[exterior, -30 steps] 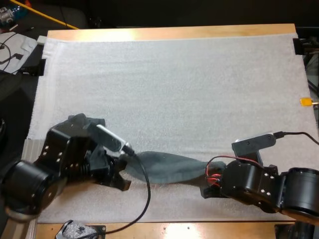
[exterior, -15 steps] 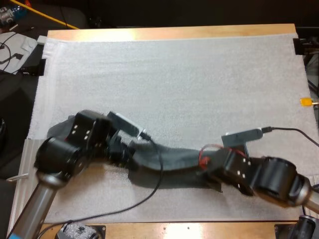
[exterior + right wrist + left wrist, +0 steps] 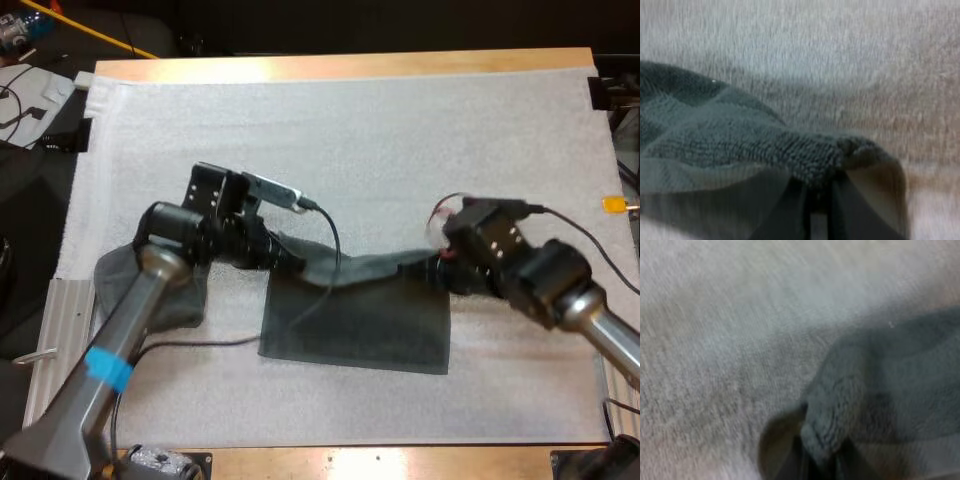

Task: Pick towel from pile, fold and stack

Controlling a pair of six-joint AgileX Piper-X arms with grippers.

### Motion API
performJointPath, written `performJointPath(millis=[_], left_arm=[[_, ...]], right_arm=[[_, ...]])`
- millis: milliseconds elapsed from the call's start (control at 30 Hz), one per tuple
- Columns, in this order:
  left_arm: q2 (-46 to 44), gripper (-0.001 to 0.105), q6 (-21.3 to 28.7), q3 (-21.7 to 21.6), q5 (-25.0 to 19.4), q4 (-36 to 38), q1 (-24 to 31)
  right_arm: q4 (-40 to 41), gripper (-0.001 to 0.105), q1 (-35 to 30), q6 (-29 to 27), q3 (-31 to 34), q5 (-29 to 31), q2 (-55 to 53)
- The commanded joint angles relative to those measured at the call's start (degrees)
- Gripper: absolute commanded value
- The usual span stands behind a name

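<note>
Fingers (image 3: 801,465) of the left gripper (image 3: 820,462) clamp from both sides on a fuzzy corner of the dark grey-green towel (image 3: 890,370), pinched tight close to the white mat (image 3: 715,340). Over to the right gripper (image 3: 814,205): same story, its two black fingers (image 3: 785,215) press on the opposite corner, and the cloth bunches into a thick roll right at the tips.

From the high view, left gripper (image 3: 288,258) and right gripper (image 3: 428,268) sit well apart. The towel's (image 3: 355,320) top edge runs between them, sagging a touch in the middle. Below that edge the towel lies spread flat on the mat (image 3: 400,140) as a rough rectangle, toward the near side of the wooden table (image 3: 330,65).

Further out, the left arm (image 3: 130,320) reaches in over a second towel (image 3: 180,305), crumpled, lying just beside the spread one's left edge. The right arm (image 3: 590,320) comes in low from the right.
</note>
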Motion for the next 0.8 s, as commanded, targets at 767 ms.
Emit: performJointPath(millis=[767], left_arm=[[15.59, 0.028, -5.04, -0.30, 8.82, -17.43, 6.63]], right_arm=[[-13.54, 0.016, -12.86, 5.73, -0.47, -8.97, 13.74]])
